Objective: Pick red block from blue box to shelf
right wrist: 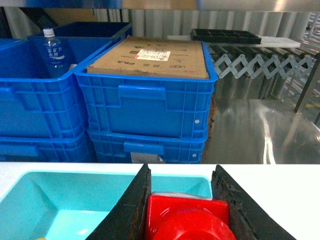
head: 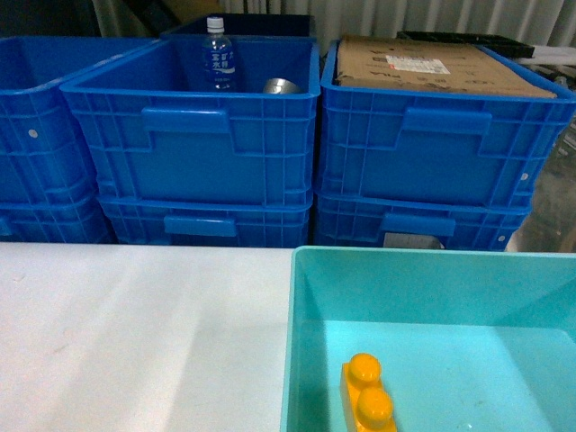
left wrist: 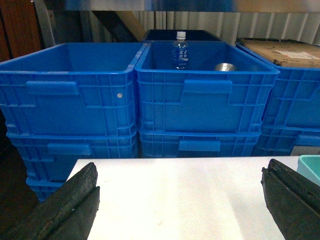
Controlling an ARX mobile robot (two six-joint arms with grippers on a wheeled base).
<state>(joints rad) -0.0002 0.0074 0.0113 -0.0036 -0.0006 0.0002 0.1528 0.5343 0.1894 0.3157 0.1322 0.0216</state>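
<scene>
In the right wrist view the red block sits clamped between both black fingers of my right gripper, which is shut on it above the right end of the blue box. The head view shows the turquoise blue box at the lower right of the white table, holding a yellow two-stud brick; neither gripper appears there. My left gripper stands open over bare white table, nothing between its fingers. The box's corner shows at its right. The shelf is out of view.
Stacked dark blue ribbed crates stand right behind the table; one holds a water bottle and a metal can, another a cardboard box. A steel floor and an extending conveyor lie beyond on the right.
</scene>
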